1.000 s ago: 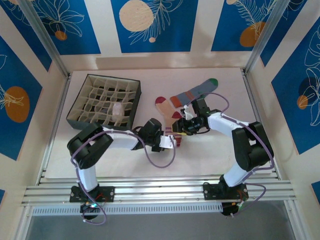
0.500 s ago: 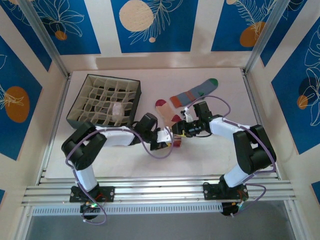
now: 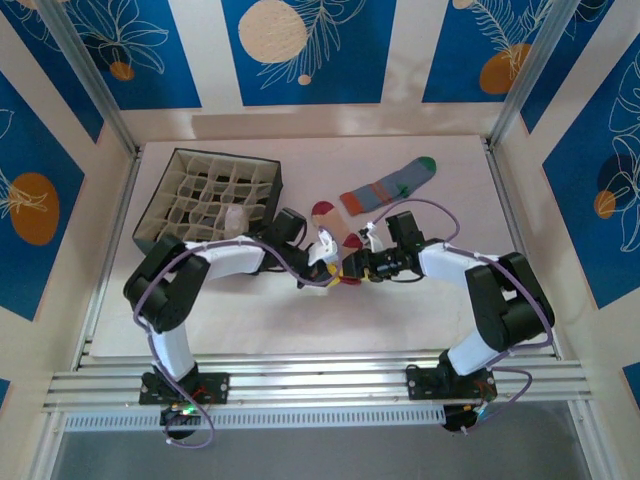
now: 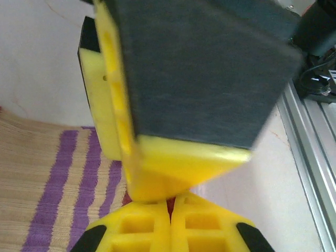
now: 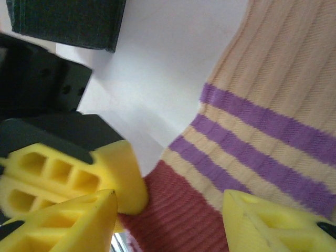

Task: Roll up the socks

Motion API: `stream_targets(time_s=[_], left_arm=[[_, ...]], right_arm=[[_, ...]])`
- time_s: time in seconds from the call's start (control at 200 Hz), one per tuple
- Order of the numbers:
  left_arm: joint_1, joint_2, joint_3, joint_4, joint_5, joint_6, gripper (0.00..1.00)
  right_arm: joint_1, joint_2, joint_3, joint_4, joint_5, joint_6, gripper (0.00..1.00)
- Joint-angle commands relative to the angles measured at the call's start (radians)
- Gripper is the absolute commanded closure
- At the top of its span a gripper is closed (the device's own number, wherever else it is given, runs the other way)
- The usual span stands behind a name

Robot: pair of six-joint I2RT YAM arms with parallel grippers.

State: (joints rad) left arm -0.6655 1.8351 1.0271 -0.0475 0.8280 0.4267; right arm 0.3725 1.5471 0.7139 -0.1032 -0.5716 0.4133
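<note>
While a white roll (image 3: 235, 217) sits in the divider box (image 3: 175, 160), we see the left gripper (image 4: 169, 210) pressed together on the maroon cuff of the peach sock (image 5: 273, 68), likely anchoring it. The right gripper (image 5: 168, 210) straddles it, spread. The grey-blue sock (image 3: 390, 185) lies beyond.

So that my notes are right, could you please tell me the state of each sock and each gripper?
Peach sock: unrolled, on the table.
Grey-blue sock: flat, unrolled.
White sock: bundled, in an organizer compartment.
Left gripper: shut, tips at the peach sock's maroon end.
Right gripper: open, astride that maroon end.
</note>
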Motion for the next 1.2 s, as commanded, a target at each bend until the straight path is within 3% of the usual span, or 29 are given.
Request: stream_targets(time_s=[0.0, 0.725, 0.94, 1.035, 1.196], left_arm=[[0.012, 0.056, 0.053, -0.112, 0.071, -0.025, 1.0], [0.08, 0.206, 0.145, -0.104, 0.078, -0.279, 1.0], [0.08, 0.203, 0.14, -0.101, 0.064, -0.264, 1.0], [0.08, 0.17, 0.112, -0.081, 0.044, -0.225, 0.88], [0.078, 0.039, 0.014, 0.022, -0.016, -0.103, 0.85]], right_arm=[[0.033, -0.034, -0.018, 0.004, 0.014, 0.003, 0.45], [0.064, 0.046, 0.013, -0.112, 0.219, 0.018, 0.59], [0.06, 0.081, 0.06, -0.183, 0.294, 0.036, 0.75], [0.05, 0.119, 0.097, -0.253, 0.333, 0.059, 0.82], [0.037, 0.189, 0.155, -0.369, 0.375, 0.073, 0.85]])
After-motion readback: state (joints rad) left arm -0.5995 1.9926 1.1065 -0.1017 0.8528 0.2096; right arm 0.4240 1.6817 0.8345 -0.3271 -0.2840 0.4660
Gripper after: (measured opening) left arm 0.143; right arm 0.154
